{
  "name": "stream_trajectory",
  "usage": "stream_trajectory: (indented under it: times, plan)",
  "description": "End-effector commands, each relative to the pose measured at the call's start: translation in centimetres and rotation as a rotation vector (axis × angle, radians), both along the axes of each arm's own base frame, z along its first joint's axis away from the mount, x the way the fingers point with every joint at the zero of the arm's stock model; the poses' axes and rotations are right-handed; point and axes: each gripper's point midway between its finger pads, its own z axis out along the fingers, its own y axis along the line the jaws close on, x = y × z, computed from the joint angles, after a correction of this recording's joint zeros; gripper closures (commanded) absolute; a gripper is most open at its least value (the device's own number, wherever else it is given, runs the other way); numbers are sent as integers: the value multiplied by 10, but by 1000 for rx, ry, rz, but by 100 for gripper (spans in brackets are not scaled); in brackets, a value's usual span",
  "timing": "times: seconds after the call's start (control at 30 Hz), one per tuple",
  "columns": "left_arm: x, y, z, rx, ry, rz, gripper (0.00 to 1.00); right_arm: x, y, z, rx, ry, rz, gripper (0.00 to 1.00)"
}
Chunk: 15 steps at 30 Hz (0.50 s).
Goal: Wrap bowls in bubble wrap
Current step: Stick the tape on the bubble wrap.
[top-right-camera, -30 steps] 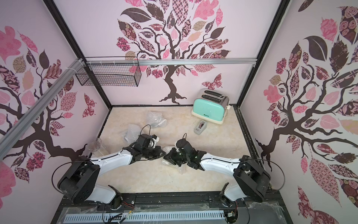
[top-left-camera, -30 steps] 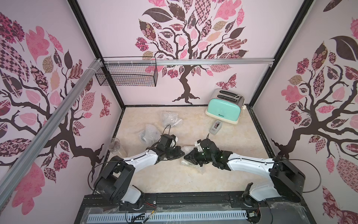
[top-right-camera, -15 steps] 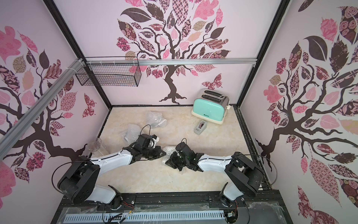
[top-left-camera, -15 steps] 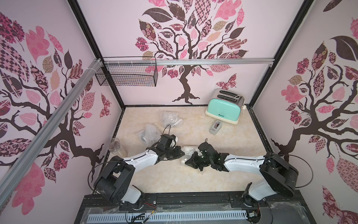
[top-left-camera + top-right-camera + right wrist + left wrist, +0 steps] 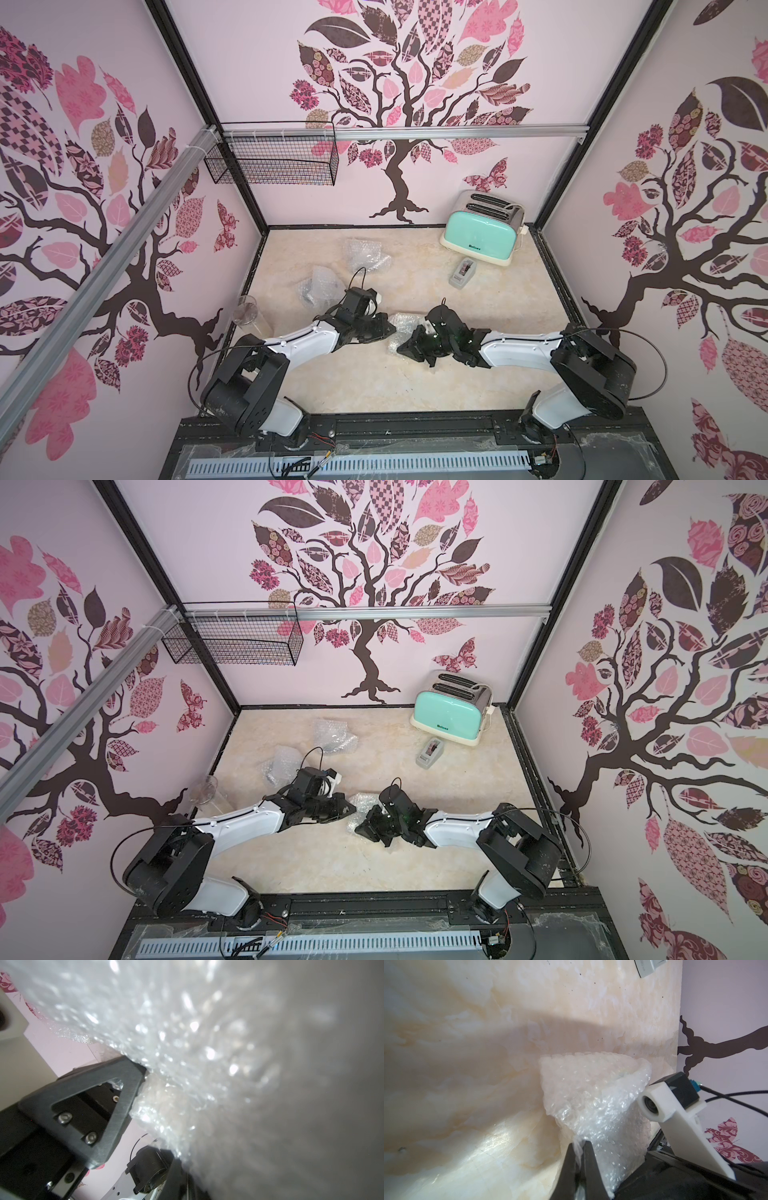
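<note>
Light, soft bubble wrap, perhaps over a fragile bowl. Sits pinched by left gripper at 9 o'clock, right gripper at 5. Best held at bunched edges.

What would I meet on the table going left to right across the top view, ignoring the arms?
drinking glass → nearer bubble-wrap bundle → farther bubble-wrap bundle → central bubble wrap → toaster. The tape dispenser is left out because it overlaps the toaster.
</note>
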Motion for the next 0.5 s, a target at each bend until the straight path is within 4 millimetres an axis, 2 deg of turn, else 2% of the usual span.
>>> stream_trajectory:
  times: [0.0,0.13,0.3,0.4,0.47]
  plan:
    - [-1,10,5,18,-5,24,100,-2,-11,-17,-50,45,-25,92]
    - [1,16,10,20,-11,44,100,-1,-11,-17,-43,47,-27,92]
    - [0,17,4,29,-1,45,100,-1,-11,-16,-36,46,-31,92]
    - [-1,16,-1,30,12,42,100,3,-8,-2,-10,11,-29,92]
    - [-1,16,-2,32,14,40,100,9,-6,16,12,-48,-34,92]
